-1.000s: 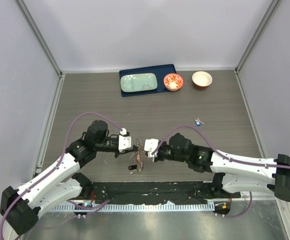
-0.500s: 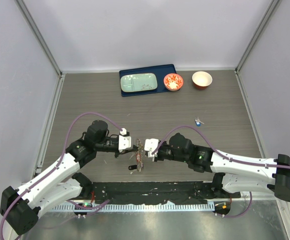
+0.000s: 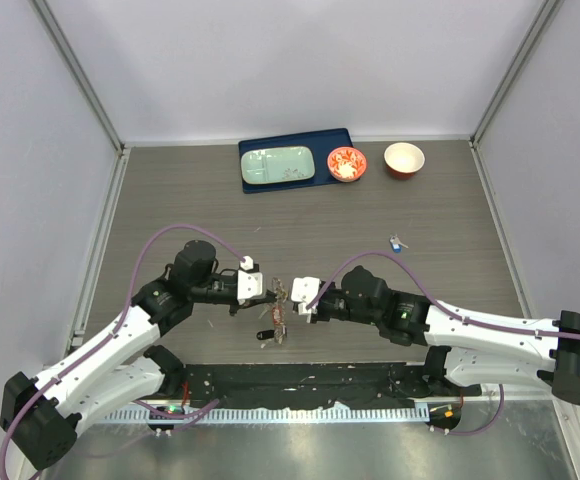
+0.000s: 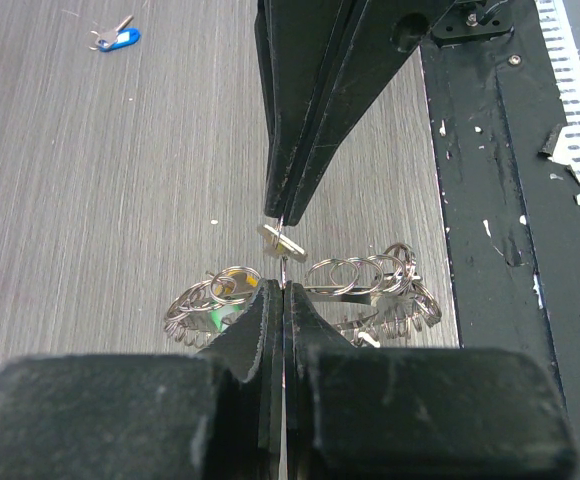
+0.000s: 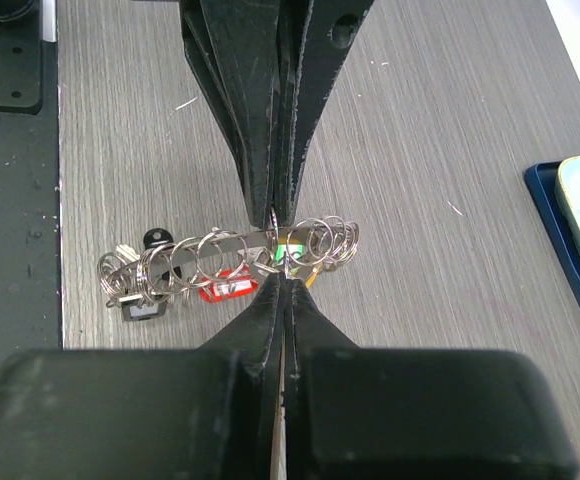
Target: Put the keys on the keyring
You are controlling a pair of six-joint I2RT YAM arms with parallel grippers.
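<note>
The toothed metal keyring (image 5: pixel 232 240), strung with thin wire rings and small keys (image 5: pixel 225 287), is at mid-frame above the grey wood-grain worktop (image 3: pixel 170 200). The tapered black left gripper (image 4: pixel 283 295) is clamped on it. The right gripper (image 5: pixel 281 285) is pinched together, holding a small key just off it. One blue-headed key (image 3: pixel 398 243) lies apart. Two bowls (image 3: pixel 404 158) and one navy tray (image 3: pixel 322 140) sit by pale walls (image 3: pixel 290 60).

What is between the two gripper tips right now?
The keyring, hung with keys: the left gripper holds its band and the right gripper holds a small key just off it, shown in the right wrist view.
</note>
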